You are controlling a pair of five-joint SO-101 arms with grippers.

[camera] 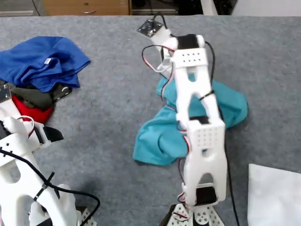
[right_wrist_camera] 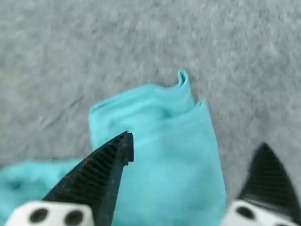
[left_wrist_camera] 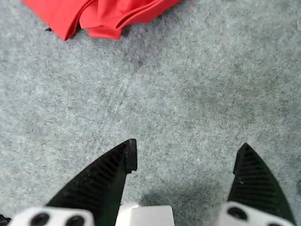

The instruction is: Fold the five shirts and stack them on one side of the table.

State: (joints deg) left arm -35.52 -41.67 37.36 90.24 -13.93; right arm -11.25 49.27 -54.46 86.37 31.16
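Note:
A crumpled teal shirt (camera: 160,136) lies mid-table, partly hidden under my right arm (camera: 197,117). In the right wrist view my right gripper (right_wrist_camera: 197,146) hangs open just above a folded flap of that teal shirt (right_wrist_camera: 160,141), holding nothing. At the far left a blue shirt (camera: 42,59) is heaped on a dark shirt (camera: 30,96) and a red shirt (camera: 30,112). My left gripper (left_wrist_camera: 188,157) is open over bare grey cloth, a short way from the red shirt (left_wrist_camera: 99,16). A white shirt (camera: 275,197) lies flat at the near right corner.
The table is covered in grey felt (camera: 103,122), with open room between the left heap and the teal shirt. My left arm (camera: 21,179) stands at the near left edge. A wooden drawer unit (camera: 87,7) is beyond the far edge.

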